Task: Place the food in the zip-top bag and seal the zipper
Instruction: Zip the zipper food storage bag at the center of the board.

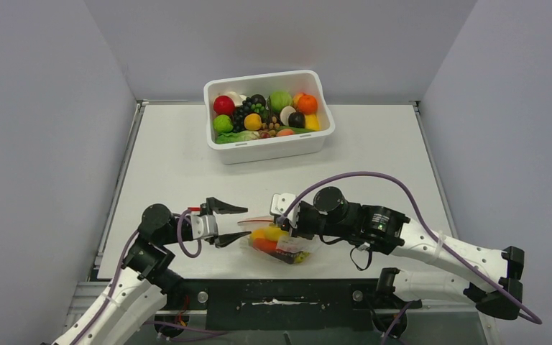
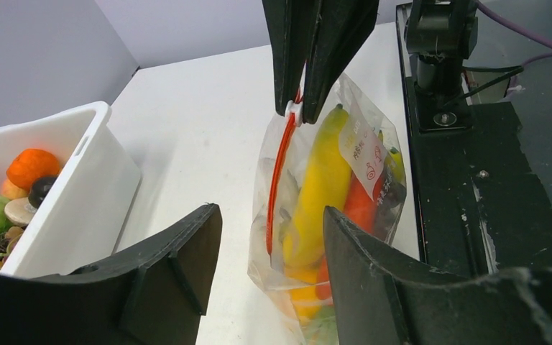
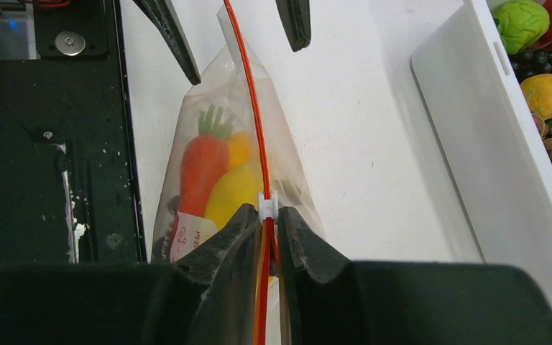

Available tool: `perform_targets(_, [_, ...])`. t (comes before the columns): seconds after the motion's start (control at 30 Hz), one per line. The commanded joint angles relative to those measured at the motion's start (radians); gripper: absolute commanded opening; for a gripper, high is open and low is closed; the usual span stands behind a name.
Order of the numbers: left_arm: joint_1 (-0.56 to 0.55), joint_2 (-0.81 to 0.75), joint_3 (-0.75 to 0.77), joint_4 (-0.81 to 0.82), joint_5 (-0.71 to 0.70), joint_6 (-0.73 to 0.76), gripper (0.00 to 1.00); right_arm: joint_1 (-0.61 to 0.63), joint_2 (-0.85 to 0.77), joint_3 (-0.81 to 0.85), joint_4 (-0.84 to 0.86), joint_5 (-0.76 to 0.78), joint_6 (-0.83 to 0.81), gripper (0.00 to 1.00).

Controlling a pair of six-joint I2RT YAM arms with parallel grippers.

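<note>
The zip-top bag (image 1: 287, 248) lies near the table's front edge with the food inside: a yellow banana (image 2: 323, 180), an orange-red piece with a green top (image 3: 203, 169), a yellow-orange piece (image 3: 233, 190) and dark grapes (image 2: 392, 198). The orange-red zipper (image 3: 248, 93) runs straight along the bag's mouth. My right gripper (image 3: 267, 212) is shut on the zipper at its white slider (image 2: 294, 109). My left gripper (image 2: 269, 215) is open, its fingers (image 3: 176, 43) standing on either side of the zipper's other end without touching it.
A white tub (image 1: 269, 147) full of other toy produce stands at the back of the table. The black base plate (image 2: 474, 215) of the arms runs along the near edge, right beside the bag.
</note>
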Motion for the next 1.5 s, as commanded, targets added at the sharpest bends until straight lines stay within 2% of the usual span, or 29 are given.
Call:
perform_targets(0.0, [0.004, 0.033, 0.048, 0.064, 0.015, 0.036, 0.54, 0.001, 0.002, 0.056, 0.061, -0.039, -0.024, 0.0])
perform_targets(0.1, [0.004, 0.062, 0.066, 0.063, 0.032, 0.051, 0.53, 0.008, 0.006, 0.067, 0.064, -0.045, -0.033, 0.0])
perform_targets(0.17, [0.004, 0.085, 0.08, 0.062, 0.055, 0.058, 0.47, 0.008, 0.008, 0.071, 0.066, -0.049, -0.042, 0.0])
perform_targets(0.37, [0.003, 0.113, 0.096, 0.06, 0.107, 0.054, 0.0, 0.008, 0.018, 0.071, 0.052, -0.033, -0.027, 0.0])
perform_targets(1.13, [0.005, -0.07, 0.059, 0.034, -0.1, 0.054, 0.0, -0.003, -0.115, 0.018, -0.119, 0.126, 0.096, 0.0])
perform_targets(1.47, [0.004, -0.145, 0.071, -0.076, -0.24, 0.128, 0.0, -0.007, -0.184, -0.006, -0.198, 0.21, 0.136, 0.0])
